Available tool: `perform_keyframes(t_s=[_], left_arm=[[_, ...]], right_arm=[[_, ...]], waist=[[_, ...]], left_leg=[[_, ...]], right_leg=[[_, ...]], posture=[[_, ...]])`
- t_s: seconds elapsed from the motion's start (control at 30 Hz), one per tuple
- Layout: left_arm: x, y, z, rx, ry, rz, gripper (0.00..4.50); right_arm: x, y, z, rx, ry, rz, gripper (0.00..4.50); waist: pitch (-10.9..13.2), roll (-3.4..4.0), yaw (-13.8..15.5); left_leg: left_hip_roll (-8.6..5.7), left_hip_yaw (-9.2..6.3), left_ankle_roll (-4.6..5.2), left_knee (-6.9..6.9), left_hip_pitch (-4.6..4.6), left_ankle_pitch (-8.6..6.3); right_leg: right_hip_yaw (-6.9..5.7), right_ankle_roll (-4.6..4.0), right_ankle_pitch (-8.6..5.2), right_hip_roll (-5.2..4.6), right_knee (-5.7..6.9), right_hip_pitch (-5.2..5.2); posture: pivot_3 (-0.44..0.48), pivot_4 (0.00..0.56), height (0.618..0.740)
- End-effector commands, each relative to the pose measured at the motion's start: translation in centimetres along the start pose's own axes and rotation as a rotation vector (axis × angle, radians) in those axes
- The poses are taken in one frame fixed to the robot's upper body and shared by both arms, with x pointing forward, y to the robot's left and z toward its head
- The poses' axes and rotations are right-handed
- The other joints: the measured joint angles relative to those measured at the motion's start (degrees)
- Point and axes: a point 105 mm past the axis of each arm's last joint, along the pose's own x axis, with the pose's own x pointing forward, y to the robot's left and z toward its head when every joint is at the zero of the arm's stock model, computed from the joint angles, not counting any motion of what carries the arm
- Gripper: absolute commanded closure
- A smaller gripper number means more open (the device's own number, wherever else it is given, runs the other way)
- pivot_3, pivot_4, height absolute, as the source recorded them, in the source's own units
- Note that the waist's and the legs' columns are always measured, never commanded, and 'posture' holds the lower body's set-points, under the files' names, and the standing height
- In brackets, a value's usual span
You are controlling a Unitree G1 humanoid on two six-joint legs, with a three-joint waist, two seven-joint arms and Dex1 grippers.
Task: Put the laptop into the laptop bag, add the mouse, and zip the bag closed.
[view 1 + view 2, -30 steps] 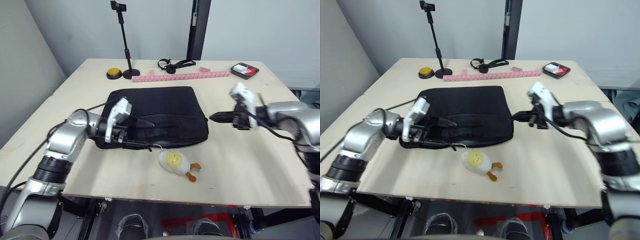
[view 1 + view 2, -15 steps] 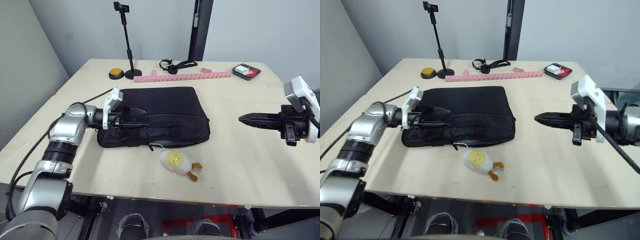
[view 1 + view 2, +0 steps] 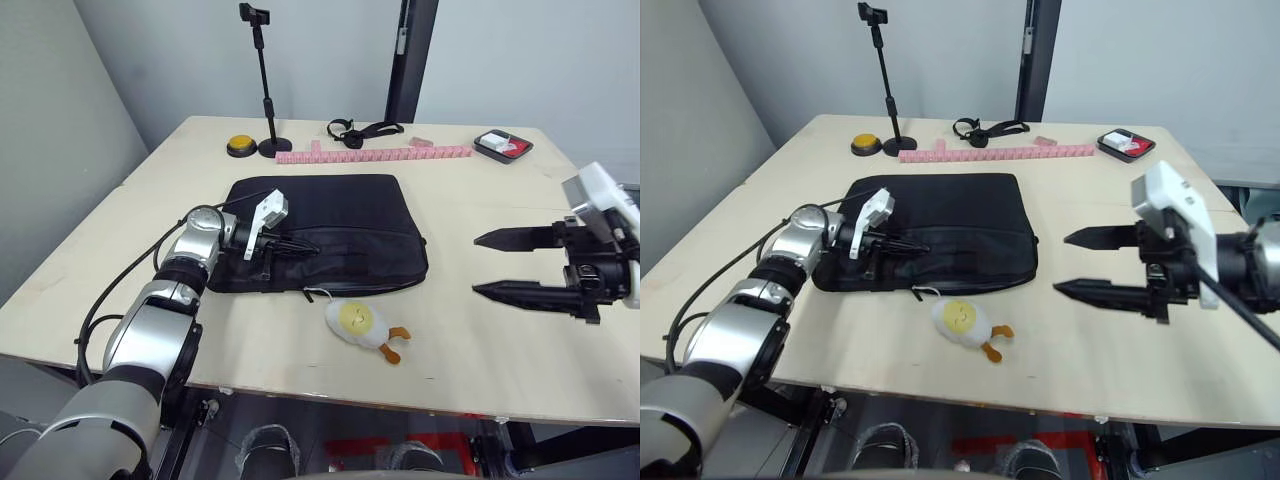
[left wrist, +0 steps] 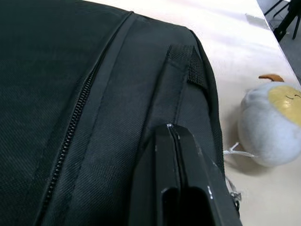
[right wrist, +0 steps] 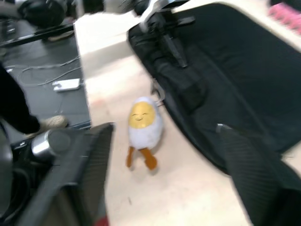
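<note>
1. The black laptop bag (image 3: pixel 325 232) lies flat near the middle of a pale wooden table (image 3: pixel 470 350), its zipper line and strap handles along the edge nearest the robot; neither the laptop nor the mouse can be picked out in these frames

2. The left gripper (image 3: pixel 305 246) rests on the bag's near left part; in the left wrist view its two black fingers (image 4: pixel 176 179) are pressed together against the fabric beside the zipper, and whether anything is pinched between them cannot be told

3. The right gripper (image 3: pixel 490 263) hangs over bare table, well apart from the bag's right end, fingers spread wide and holding nothing, both tips pointing toward the bag

4. A white plush egg (image 3: pixel 360 323) with a yellow face and orange feet lies on the table just in front of the bag's near edge, a thin string running from it toward the bag

5. Along the far edge stand a black phone stand (image 3: pixel 264 85), a yellow button (image 3: pixel 240 146) beside its base, a row of pink blocks (image 3: pixel 375 154), a black strap (image 3: pixel 360 130) and a small dark tray (image 3: pixel 503 146) with red and white contents
</note>
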Motion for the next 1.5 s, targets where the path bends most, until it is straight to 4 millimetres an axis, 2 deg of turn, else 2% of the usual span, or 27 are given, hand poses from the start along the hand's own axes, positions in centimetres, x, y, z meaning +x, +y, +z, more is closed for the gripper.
perform_keyframes(t_s=[0.03, 0.43, 0.57, 0.73, 0.8, 0.83, 0.9, 1.0, 1.2, 1.23, 1.37, 1.5], left_arm=[[-0.1, 0.4, -0.8, 0.021, 0.047, 0.029, 4.50], [-0.5, 0.2, -1.8, -0.031, 0.051, 0.029, 4.50], [-0.5, 0.1, -2.2, -0.043, 0.053, 0.032, 4.50], [-0.6, -0.1, -2.5, -0.049, 0.061, 0.028, 4.50], [-0.6, -0.2, -2.7, -0.052, 0.063, 0.023, 4.50], [-0.6, -0.2, -2.8, -0.051, 0.065, 0.022, 4.50], [-0.6, -0.3, -3.1, -0.058, 0.077, 0.014, 4.50], [-0.6, -0.4, -3.4, -0.063, 0.089, 0.012, 4.50], [-0.4, -0.5, -3.7, -0.049, 0.105, 0.014, 4.50], [-0.4, -0.5, -3.8, -0.050, 0.106, 0.013, 4.50], [-0.3, -0.6, -4.1, -0.046, 0.118, 0.007, 4.50], [0.0, -0.9, -4.4, -0.052, 0.124, -0.005, 4.50]], right_arm=[[1.6, 0.0, -0.4, -0.010, 0.012, 0.018, 0.03], [11.6, -1.2, -4.6, 0.035, 0.129, 0.115, 0.03], [14.1, -1.2, -5.4, 0.042, 0.149, 0.148, 0.03], [16.0, -0.1, -6.4, 0.045, 0.176, 0.215, 0.03], [16.9, -0.3, -7.5, 0.092, 0.194, 0.201, 0.03], [17.2, -0.4, -7.8, 0.107, 0.201, 0.195, 0.55], [17.3, -0.8, -8.0, 0.114, 0.189, 0.172, 1.13], [17.2, -0.9, -7.8, 0.121, 0.159, 0.167, 2.23], [16.2, -1.1, -9.2, 0.130, 0.210, 0.140, 4.29], [15.9, -1.2, -9.3, 0.138, 0.216, 0.131, 4.48], [13.9, -1.2, -9.5, 0.154, 0.226, 0.115, 4.48], [10.3, -1.4, -9.8, 0.144, 0.247, 0.066, 4.48]], waist=[[-0.01, -0.01, 0.09], [-0.04, -0.02, -0.21], [-0.04, -0.02, -0.57], [-0.04, -0.02, -0.56], [-0.04, -0.02, -0.69], [-0.04, -0.02, -0.75], [-0.04, -0.02, -0.73], [-0.04, -0.02, -0.70], [-0.05, -0.02, -0.68], [-0.05, -0.02, -0.67], [-0.05, -0.02, -0.45], [-0.05, -0.03, 0.16]], left_leg=[[-0.01, 0.00, 0.00, 0.02, 0.02, 0.00], [-0.10, -0.05, -0.02, 0.07, 0.02, 0.01], [-0.11, -0.10, -0.04, 0.05, -0.02, 0.01], [-0.12, -0.10, -0.04, 0.06, -0.04, 0.01], [-0.12, -0.10, -0.05, 0.04, -0.03, 0.01], [-0.11, -0.10, -0.05, 0.04, -0.02, 0.01], [-0.11, -0.10, -0.06, 0.04, -0.02, 0.01], [-0.13, -0.10, -0.06, 0.05, -0.02, 0.01], [-0.13, -0.09, -0.06, 0.04, 0.02, 0.01], [-0.13, -0.09, -0.06, 0.04, 0.02, 0.01], [-0.13, -0.09, -0.06, 0.04, 0.05, 0.00], [-0.13, -0.07, -0.05, 0.02, 0.06, 0.00]], right_leg=[[0.00, 0.00, 0.00, -0.03, 0.01, 0.03], [-0.02, 0.08, 0.04, -0.34, 0.09, 0.07], [-0.06, 0.10, 0.05, -0.35, 0.08, 0.06], [-0.05, 0.11, 0.06, -0.36, 0.07, 0.06], [-0.05, 0.12, 0.06, -0.35, 0.06, 0.07], [-0.06, 0.13, 0.06, -0.35, 0.07, 0.07], [-0.05, 0.14, 0.07, -0.35, 0.08, 0.07], [-0.04, 0.14, 0.07, -0.36, 0.05, 0.09], [-0.03, 0.17, 0.08, -0.36, 0.06, 0.11], [-0.03, 0.17, 0.09, -0.36, 0.06, 0.11], [-0.02, 0.18, 0.08, -0.37, 0.05, 0.14], [-0.01, 0.23, 0.08, -0.39, 0.01, 0.15]], posture=[[0.000, 0.150, 0.739], [0.000, 0.150, 0.739], [0.000, 0.150, 0.739], [0.000, 0.150, 0.739], [0.000, 0.150, 0.739], [0.000, 0.150, 0.739], [0.000, 0.150, 0.739], [0.000, 0.150, 0.739], [0.000, 0.150, 0.739], [0.000, 0.150, 0.739], [0.000, 0.150, 0.739], [0.000, 0.150, 0.739]])
